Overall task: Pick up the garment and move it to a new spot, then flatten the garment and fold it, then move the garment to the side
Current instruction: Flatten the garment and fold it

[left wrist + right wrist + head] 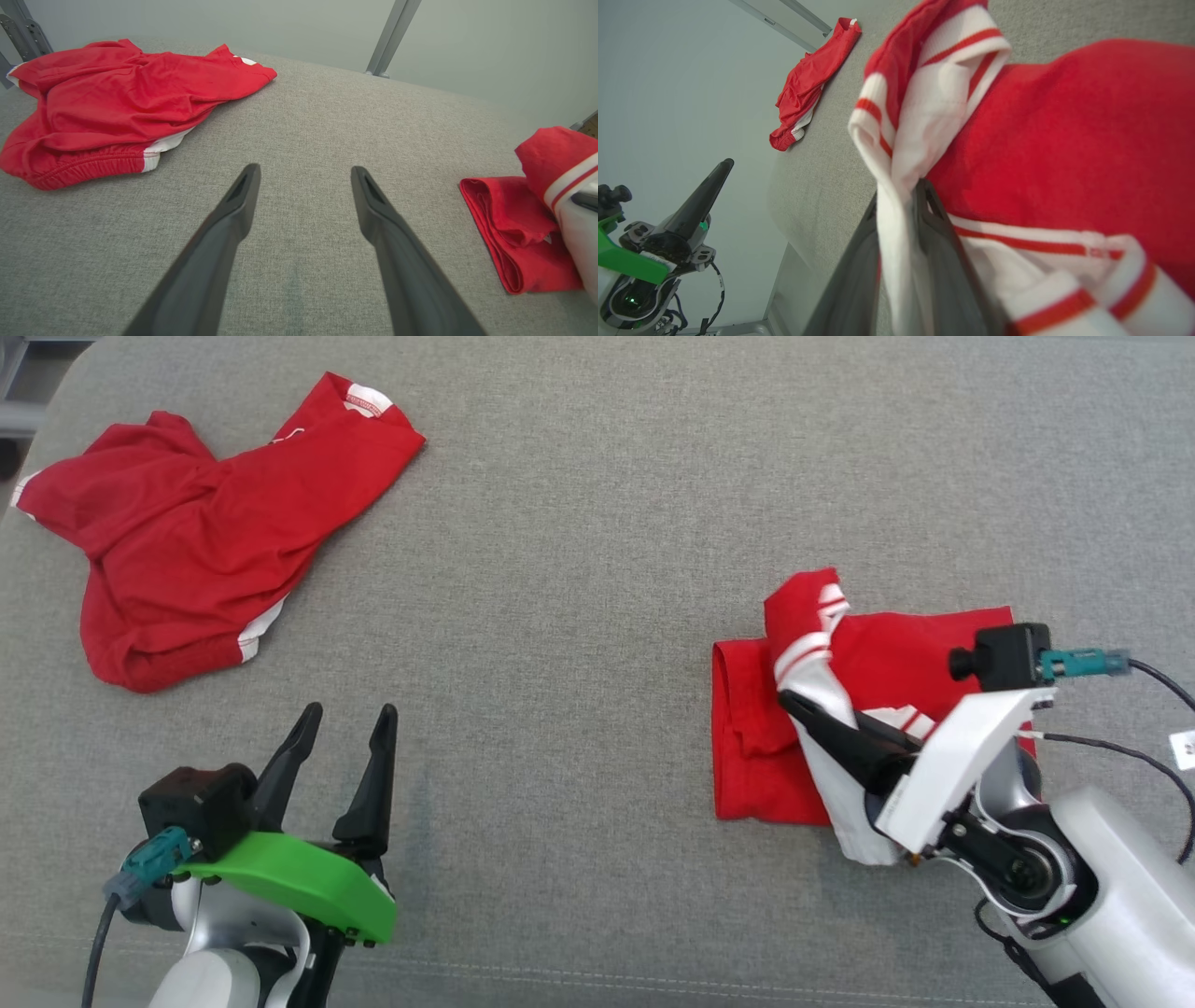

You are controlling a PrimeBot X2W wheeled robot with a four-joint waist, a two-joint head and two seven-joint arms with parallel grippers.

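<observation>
At right, the right gripper pinches the folded garment by its white trim; lower left, the left gripper stands spread.

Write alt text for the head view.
The right gripper has a white striped fold of a folded red garment between its fingers on a grey cushion. The left gripper, fingers open, is lower left, below a crumpled red garment.

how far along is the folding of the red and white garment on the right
Mostly folded: the red-and-white cloth garment lies as a compact rectangle on the grey fabric surface. In hand: the right gripper pinches its white striped flap. Left: laying that flap flat, moving it aside.
</observation>
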